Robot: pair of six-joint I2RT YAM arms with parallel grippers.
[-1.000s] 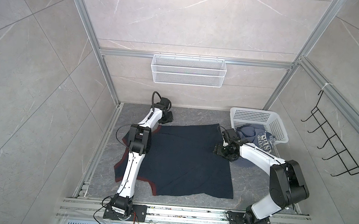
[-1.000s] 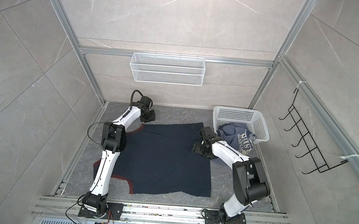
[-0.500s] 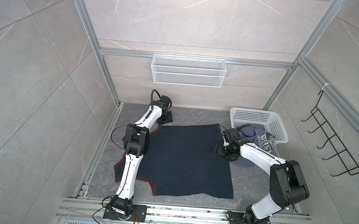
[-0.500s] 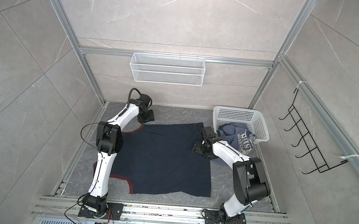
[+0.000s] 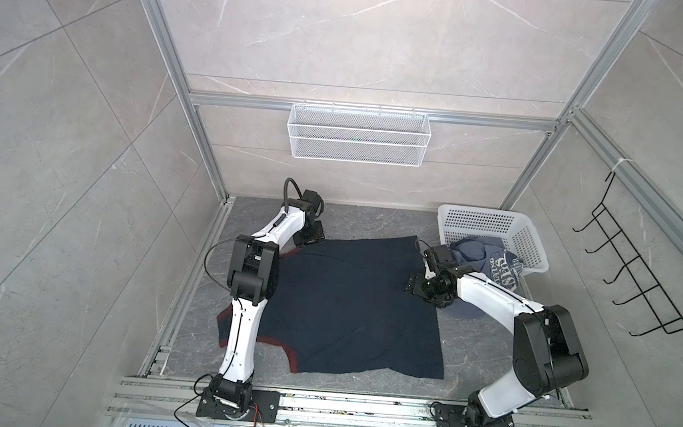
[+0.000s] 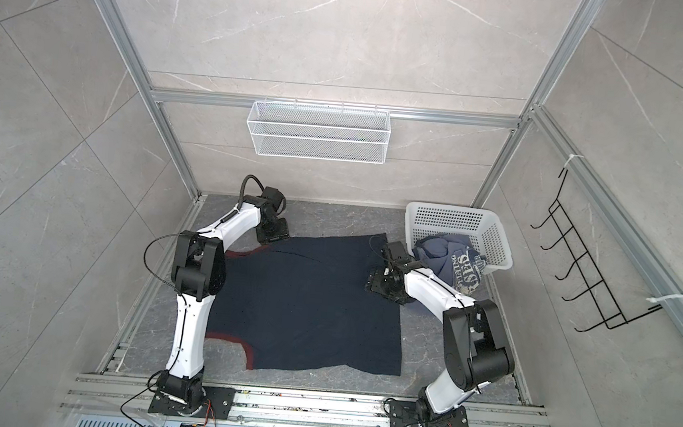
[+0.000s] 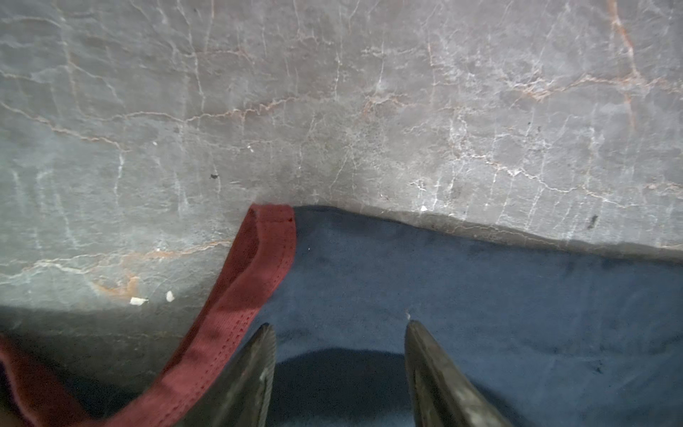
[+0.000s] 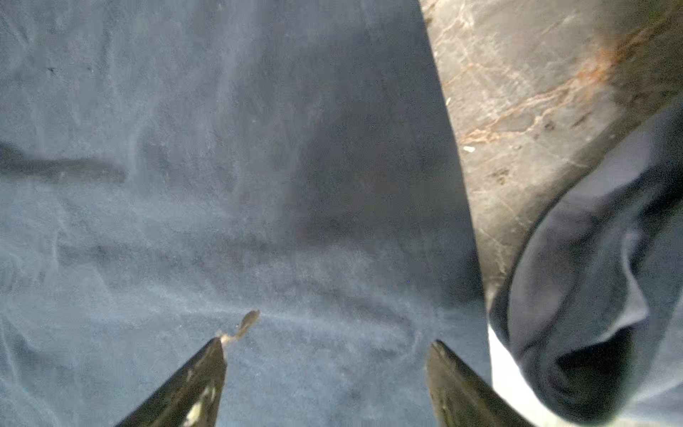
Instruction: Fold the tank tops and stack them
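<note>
The navy tank top (image 5: 349,307) lies spread flat mid-bench (image 5: 372,221), probably smoothed for folding; its matte knit is edged with ribbed maroon trim (image 7: 258,266). The left pincer (image 7: 340,325) hangs over its 11 o'clock strap corner and the right pincer (image 8: 326,342) over its 2 o'clock edge, both with jaws apart and empty. The slate-blue tank top (image 5: 470,252) slumps crumpled from the perforated white basket (image 5: 481,221) at 2 o'clock.

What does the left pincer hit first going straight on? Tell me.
Probably the navy tank top, beside its maroon trim; the open left pincer points at that cloth, though depth is unclear.
</note>
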